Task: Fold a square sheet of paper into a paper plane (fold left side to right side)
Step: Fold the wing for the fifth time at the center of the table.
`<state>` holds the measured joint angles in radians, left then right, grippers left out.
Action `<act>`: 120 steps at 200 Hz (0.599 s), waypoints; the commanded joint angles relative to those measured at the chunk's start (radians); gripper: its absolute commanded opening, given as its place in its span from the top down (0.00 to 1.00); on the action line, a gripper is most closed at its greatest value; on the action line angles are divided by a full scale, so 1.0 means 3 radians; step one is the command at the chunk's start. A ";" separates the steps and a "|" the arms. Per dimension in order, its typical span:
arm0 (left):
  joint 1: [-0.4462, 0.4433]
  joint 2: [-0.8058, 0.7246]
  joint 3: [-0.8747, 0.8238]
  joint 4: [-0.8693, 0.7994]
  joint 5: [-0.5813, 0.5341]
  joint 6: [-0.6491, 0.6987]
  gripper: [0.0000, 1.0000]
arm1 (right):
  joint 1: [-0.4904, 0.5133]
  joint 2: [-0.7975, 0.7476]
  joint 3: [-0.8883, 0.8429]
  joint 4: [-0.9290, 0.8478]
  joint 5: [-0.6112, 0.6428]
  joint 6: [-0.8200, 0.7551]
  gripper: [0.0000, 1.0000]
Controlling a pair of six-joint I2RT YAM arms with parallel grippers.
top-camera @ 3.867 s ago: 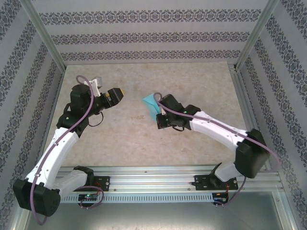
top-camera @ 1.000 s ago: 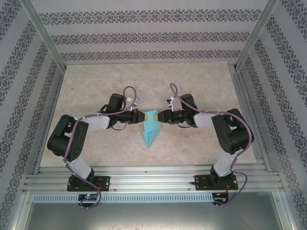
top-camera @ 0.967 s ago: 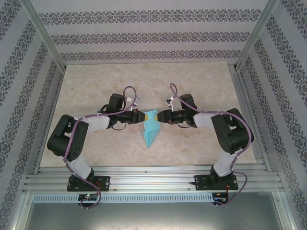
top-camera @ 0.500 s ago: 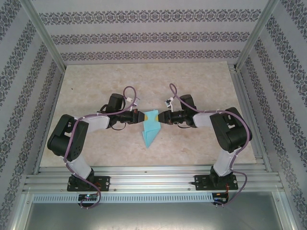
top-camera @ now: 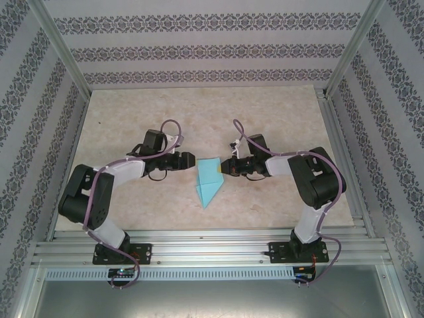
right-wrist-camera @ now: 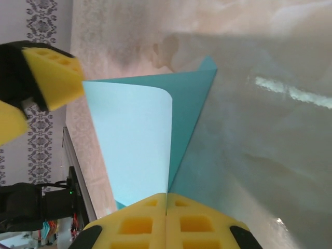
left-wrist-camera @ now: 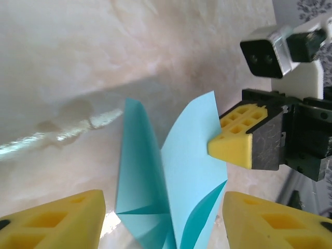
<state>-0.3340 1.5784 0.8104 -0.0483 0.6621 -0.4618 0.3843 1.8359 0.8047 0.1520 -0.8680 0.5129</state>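
The pale marbled surface (top-camera: 265, 112) bears the folded light-blue paper plane (top-camera: 209, 182), which lies between the left jaws and the right jaws.

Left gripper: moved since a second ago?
Yes. In the top view the left gripper has backed toward the left edge of the table, off the blue paper it was touching; jaws now open.

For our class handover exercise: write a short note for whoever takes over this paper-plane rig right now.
Left gripper: open, just left of the paper, not gripping it.
Right gripper: shut on the paper's right edge.
Paper: mid table, point toward the near edge, flaps standing up.
Done: pointed shape creased.
Left: probably folding left side onto right, then pressing flat.
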 commanded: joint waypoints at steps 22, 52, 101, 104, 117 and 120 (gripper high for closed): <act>-0.0267 -0.0928 -0.0144 -0.0817 -0.1044 0.0373 0.36 | 0.0028 -0.0176 0.0081 -0.0383 0.0286 0.0311 1.00; -0.0734 -0.1431 -0.0278 -0.1076 -0.1352 0.0287 0.37 | 0.0115 -0.0260 0.0140 -0.0460 0.0310 0.0497 1.00; -0.1349 -0.1409 -0.0338 -0.0981 -0.1540 0.0073 0.37 | 0.0300 -0.0273 0.0469 -0.0924 0.0469 0.0530 0.97; -0.1375 -0.1376 -0.0327 -0.0977 -0.1566 0.0079 0.36 | 0.0306 -0.0270 0.0476 -0.0941 0.0478 0.0545 0.97; -0.1469 -0.1209 -0.0283 -0.0944 -0.1656 0.0089 0.35 | 0.0333 -0.0255 0.0518 -0.0988 0.0511 0.0594 0.97; -0.1492 -0.1174 -0.0268 -0.0940 -0.1675 0.0094 0.35 | 0.0339 -0.0251 0.0527 -0.0992 0.0513 0.0607 0.97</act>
<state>-0.7315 1.1587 0.7139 -0.3233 0.2424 -0.4194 0.4717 1.7779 0.9302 -0.0803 -0.7532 0.6598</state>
